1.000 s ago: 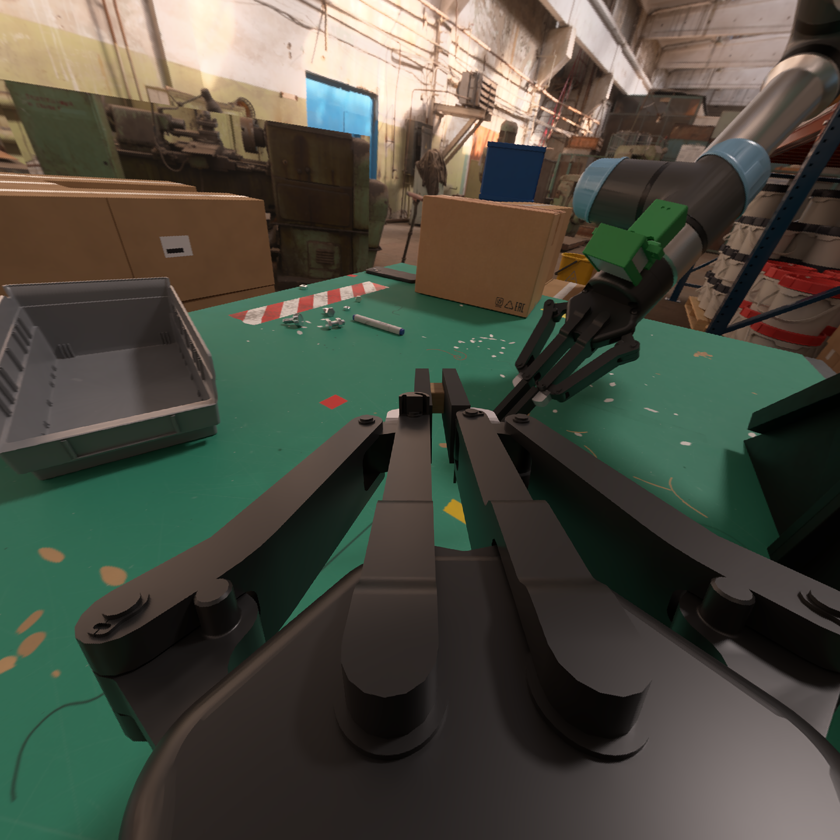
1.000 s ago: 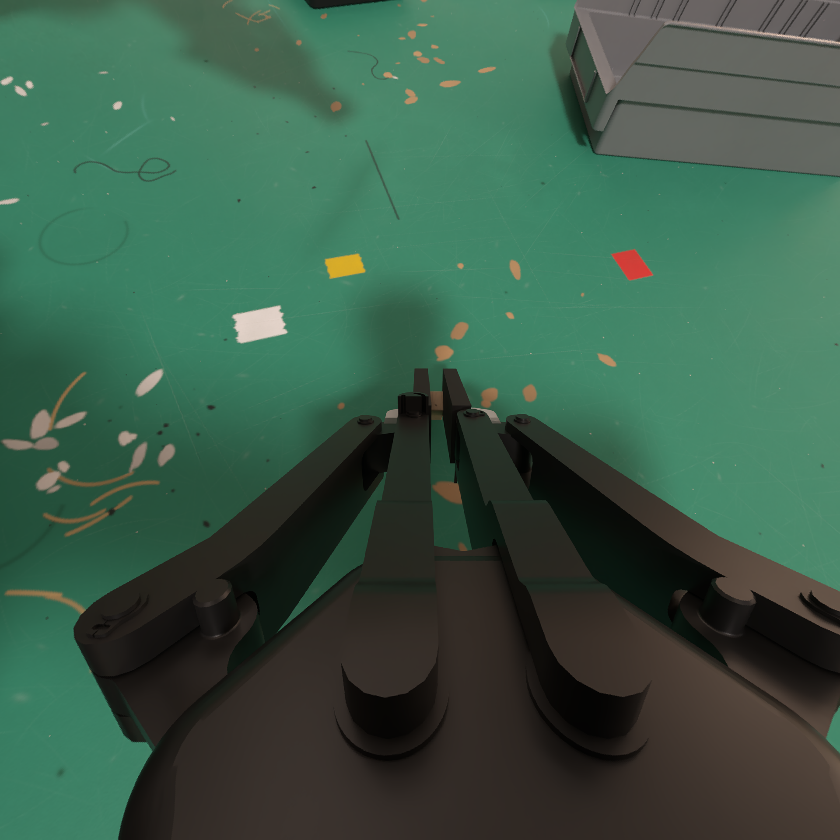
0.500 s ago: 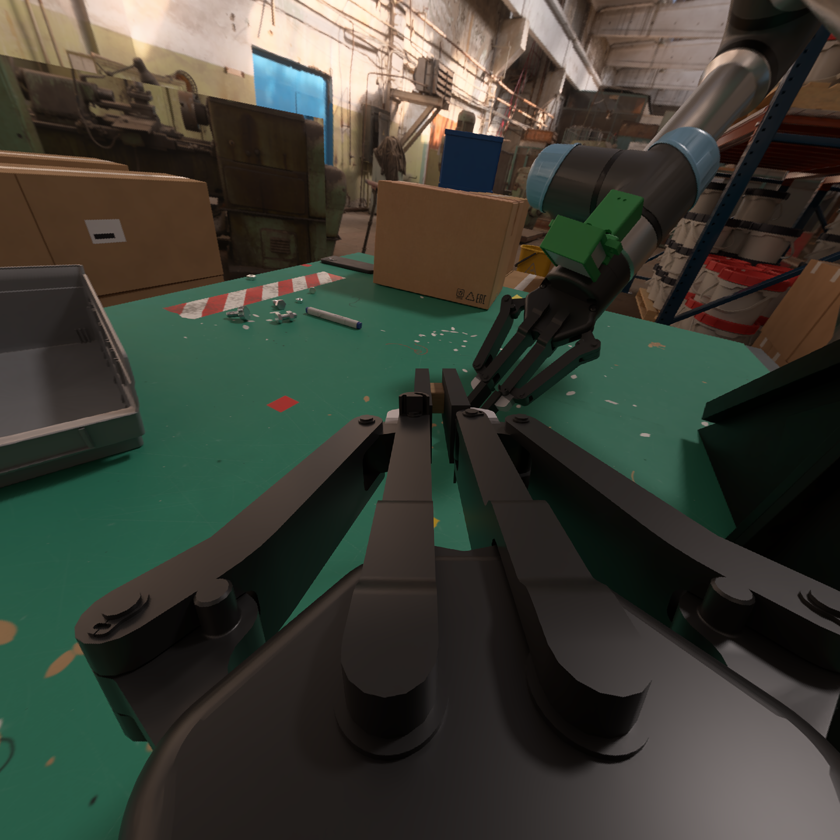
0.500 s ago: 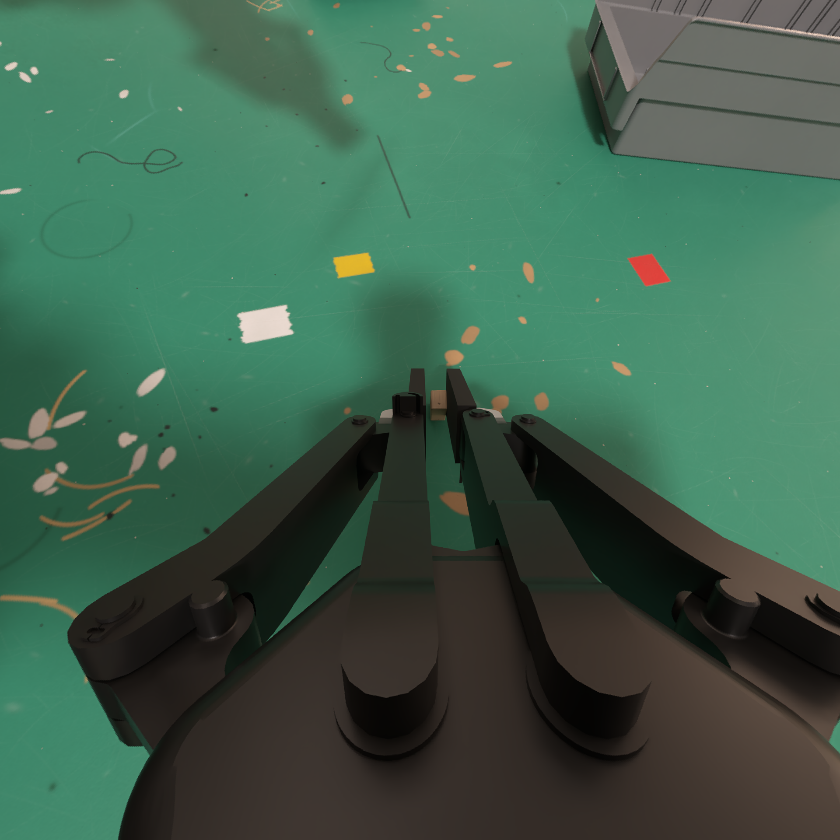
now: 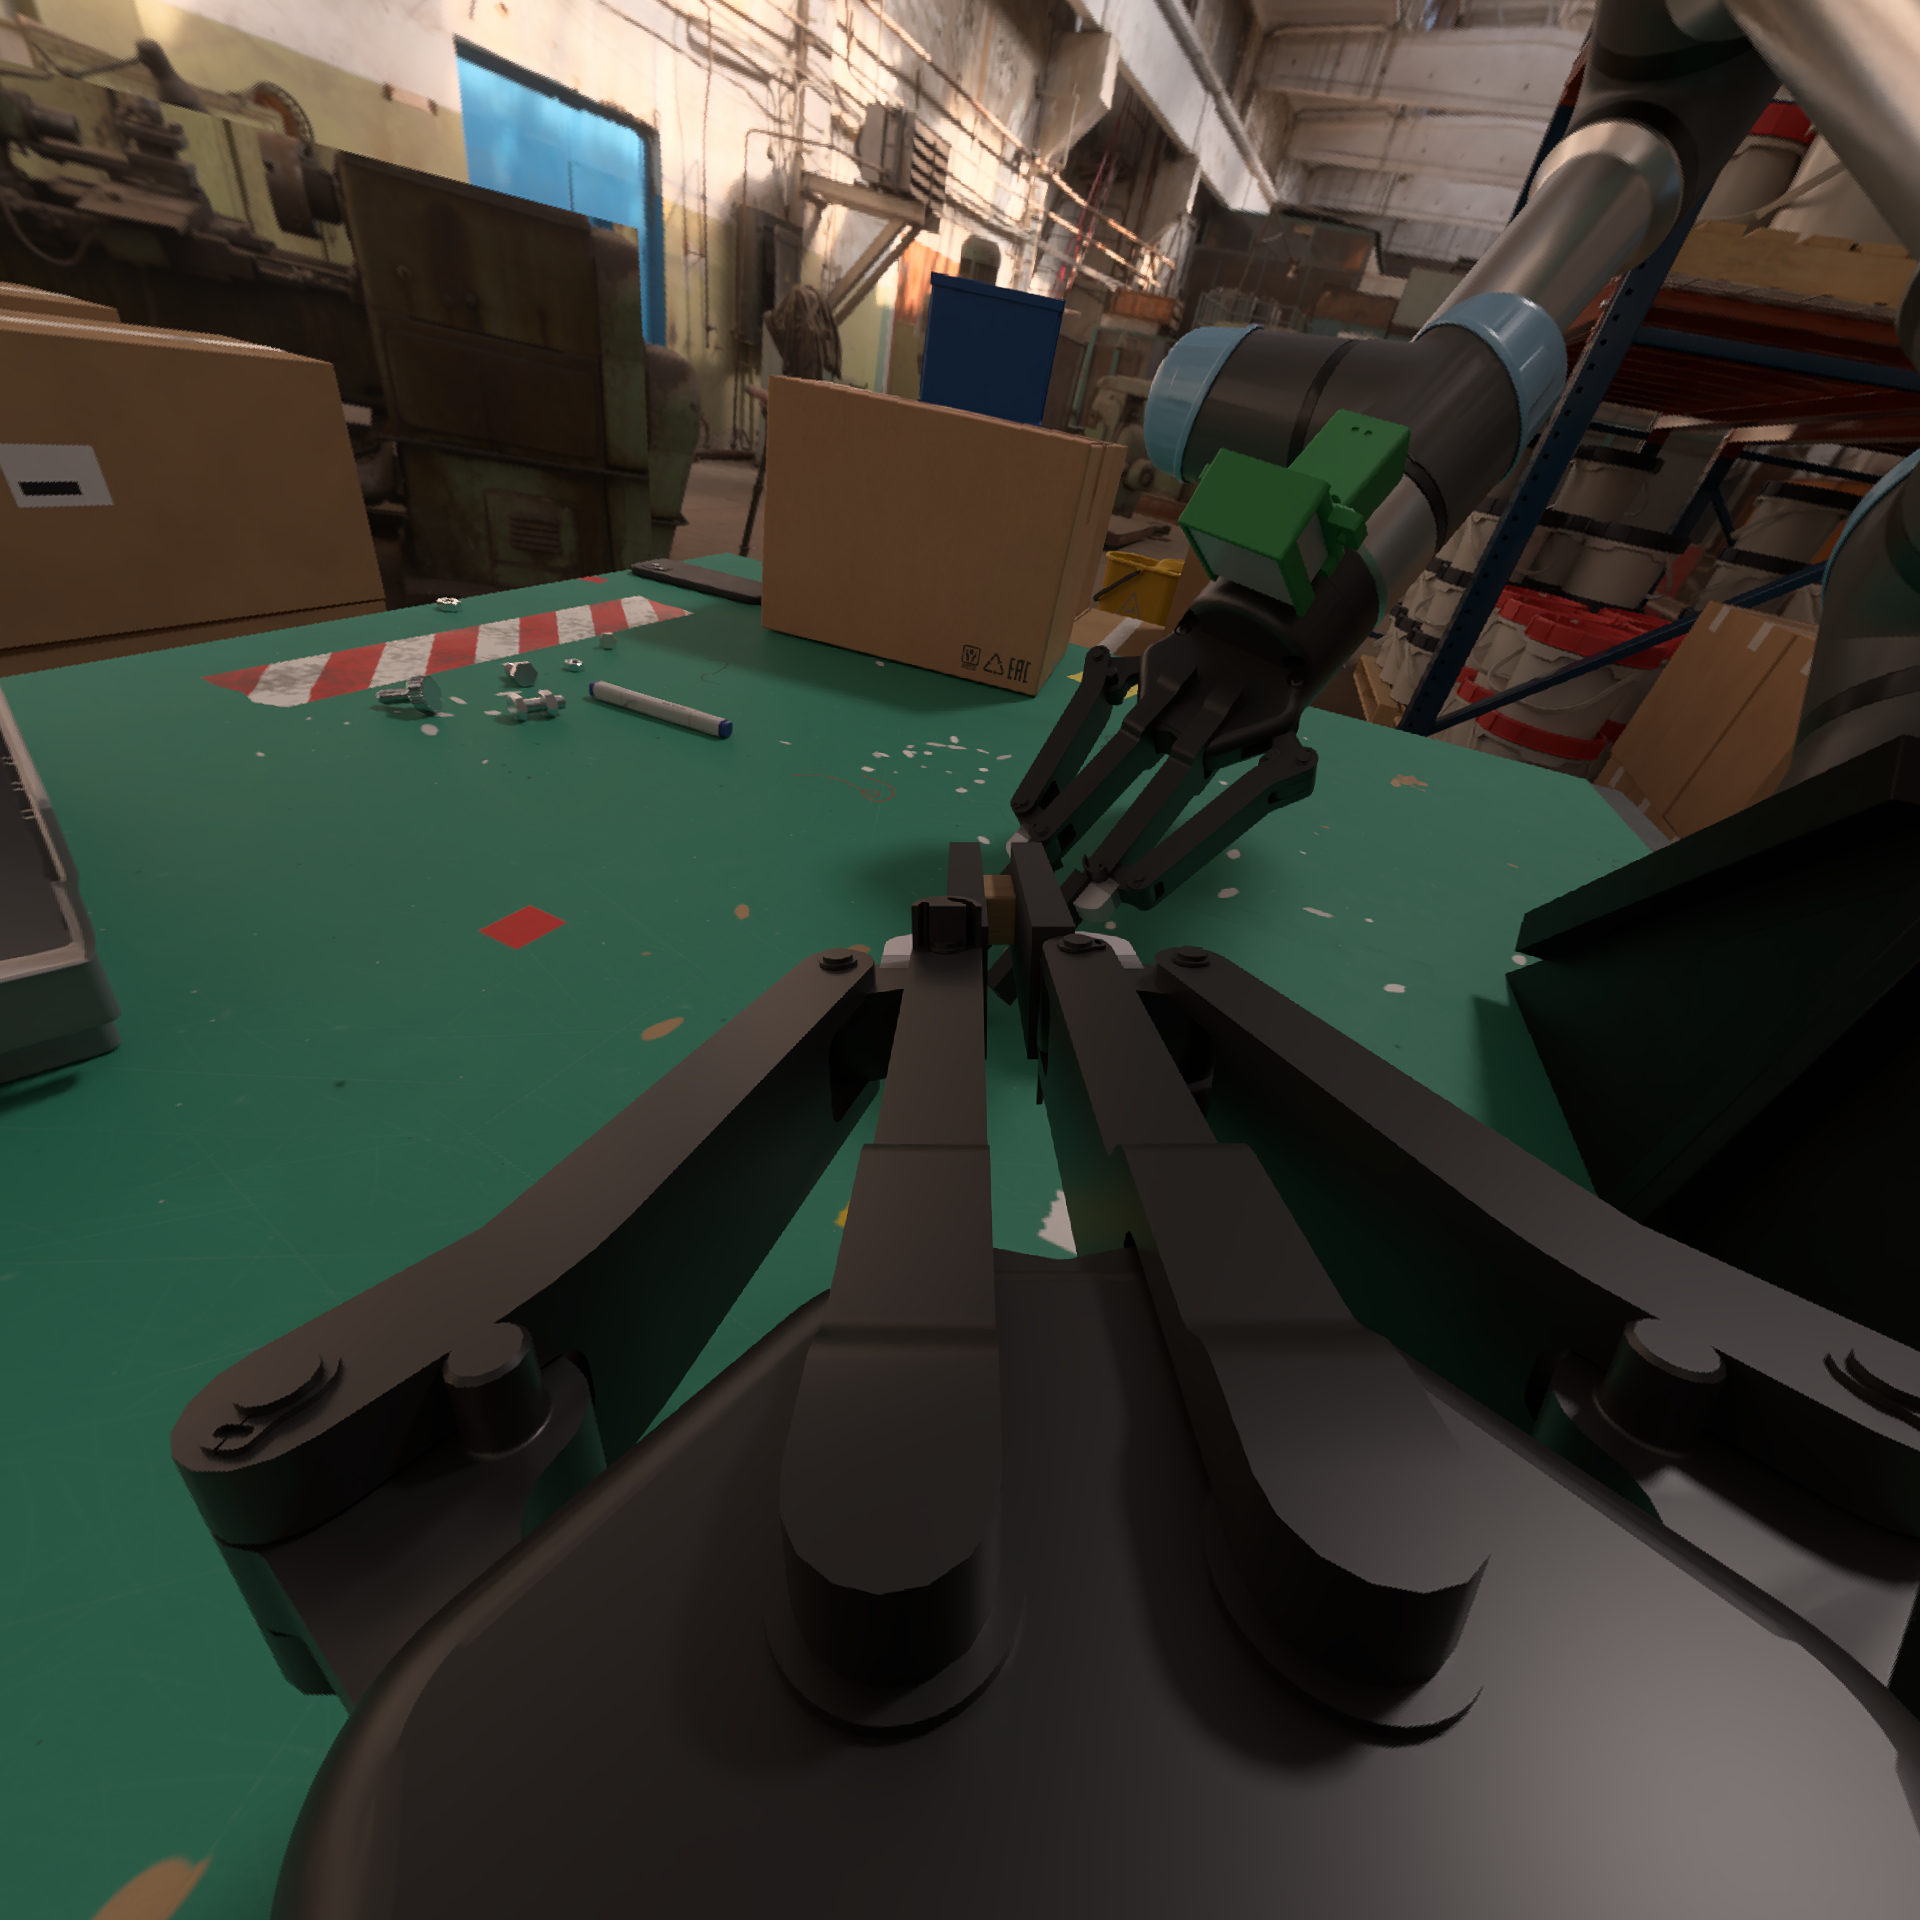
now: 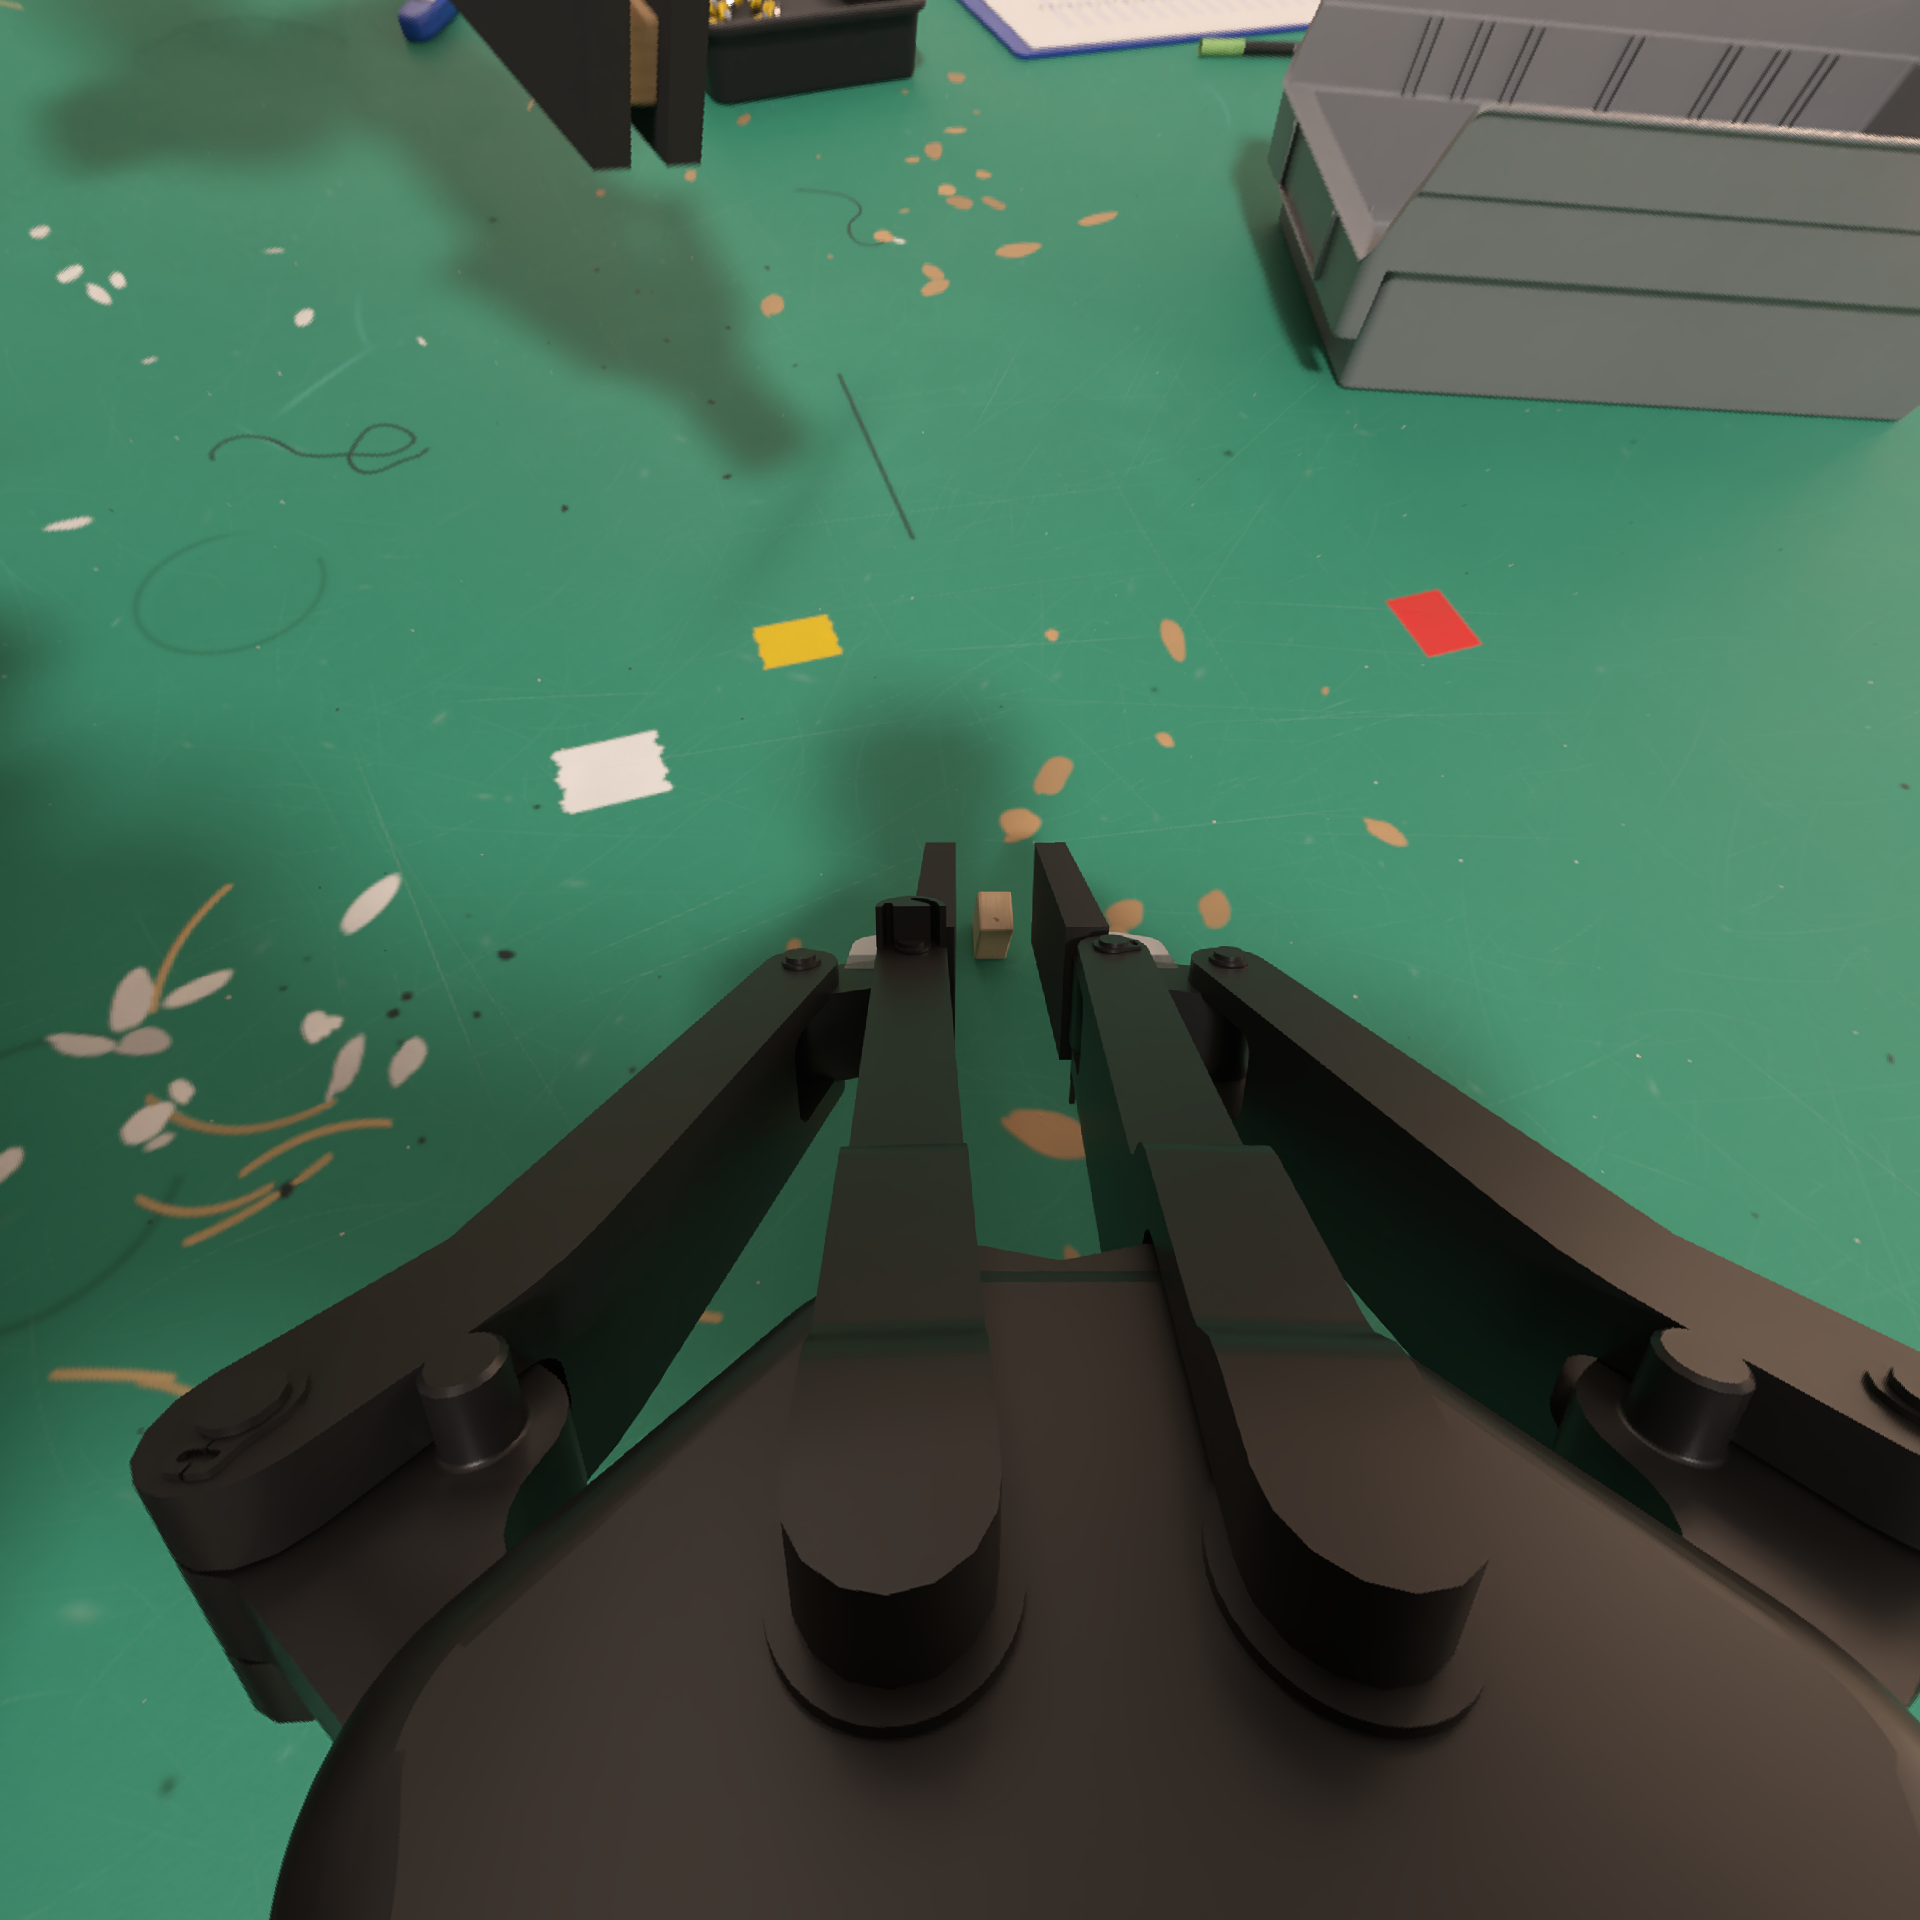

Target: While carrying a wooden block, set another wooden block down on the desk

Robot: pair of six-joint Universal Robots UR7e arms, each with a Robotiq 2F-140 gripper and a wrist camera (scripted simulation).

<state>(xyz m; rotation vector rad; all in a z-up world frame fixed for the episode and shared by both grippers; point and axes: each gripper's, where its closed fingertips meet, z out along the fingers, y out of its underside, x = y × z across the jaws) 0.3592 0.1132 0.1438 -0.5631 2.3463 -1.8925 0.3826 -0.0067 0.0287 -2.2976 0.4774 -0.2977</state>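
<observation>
On the left, the left gripper (image 5: 1000, 896) hangs low over the green, paint-flecked desk (image 5: 312, 1039), its black jaws closed tight on a small tan wooden block (image 5: 997, 902) pinched between the pads (only a sliver of the wood shows). Beyond it lie a red square tape patch (image 5: 523, 925), a few loose silver bolts (image 5: 520, 698), a white marker pen with a blue cap (image 5: 661, 710) and a plain brown cardboard box (image 5: 920, 530) at the far edge. Further right, the right gripper (image 6: 992, 883) points down at the desk with its jaws parted a little. A second small tan wooden block (image 6: 993, 924) stands between the fingers; a clear gap shows on its right side, while the left pad is very close, touching or not I cannot tell. The block appears to rest on the desk. Ahead of it sit a white tape patch (image 6: 611, 771) and a yellow tape patch (image 6: 797, 641), and to the far right a grey plastic bin (image 6: 1621, 239).
</observation>
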